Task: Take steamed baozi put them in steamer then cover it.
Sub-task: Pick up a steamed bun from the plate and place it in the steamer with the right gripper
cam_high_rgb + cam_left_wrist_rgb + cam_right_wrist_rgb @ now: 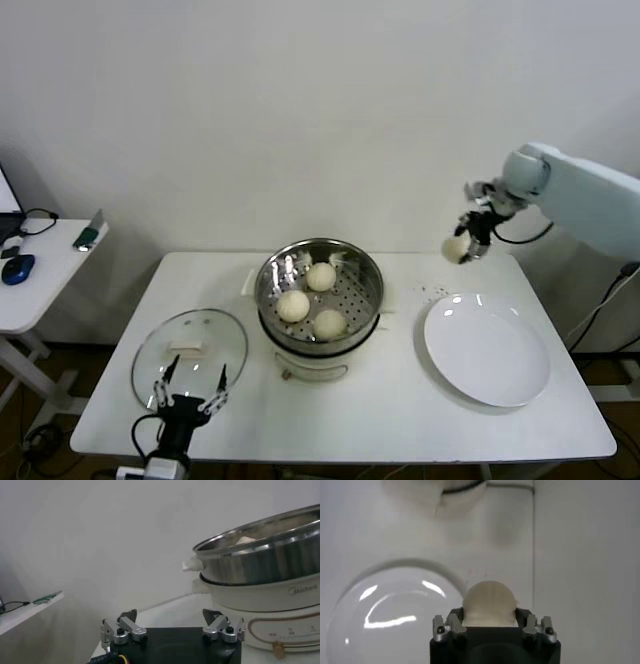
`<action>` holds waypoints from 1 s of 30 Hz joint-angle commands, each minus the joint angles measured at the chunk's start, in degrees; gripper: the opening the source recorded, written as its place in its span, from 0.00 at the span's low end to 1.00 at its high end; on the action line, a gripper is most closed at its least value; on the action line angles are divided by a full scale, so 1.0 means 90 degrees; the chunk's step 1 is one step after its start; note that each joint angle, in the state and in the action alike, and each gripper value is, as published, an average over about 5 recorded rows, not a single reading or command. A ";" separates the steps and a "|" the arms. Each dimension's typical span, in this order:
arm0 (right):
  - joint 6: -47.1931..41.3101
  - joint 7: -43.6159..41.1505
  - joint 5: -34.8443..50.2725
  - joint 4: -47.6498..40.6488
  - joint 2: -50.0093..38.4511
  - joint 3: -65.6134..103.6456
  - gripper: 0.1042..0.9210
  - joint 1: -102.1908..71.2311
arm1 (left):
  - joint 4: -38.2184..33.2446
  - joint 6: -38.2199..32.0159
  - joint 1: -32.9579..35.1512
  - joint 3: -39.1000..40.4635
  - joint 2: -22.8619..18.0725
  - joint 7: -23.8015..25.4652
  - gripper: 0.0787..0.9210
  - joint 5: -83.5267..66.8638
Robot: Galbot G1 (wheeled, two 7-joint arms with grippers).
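The steel steamer sits on its cream pot base at the table's middle and holds three cream-white baozi. My right gripper is raised above the table's back right, shut on the fourth baozi; in the right wrist view that baozi fills the space between the jaws. My left gripper is open and empty, low at the table's front left, just in front of the glass lid. The left wrist view shows the open gripper with the steamer beyond it.
A flat white plate lies at the table's right, also seen below the right gripper in the right wrist view. A small side table with a mouse and cables stands at the far left. A white wall is close behind.
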 commanded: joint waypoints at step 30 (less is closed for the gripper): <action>-0.0999 0.0929 0.2407 0.1193 0.2422 -0.1666 0.70 0.0169 | 0.0122 0.0004 -0.0203 -0.0012 0.0150 0.0001 0.88 -0.0133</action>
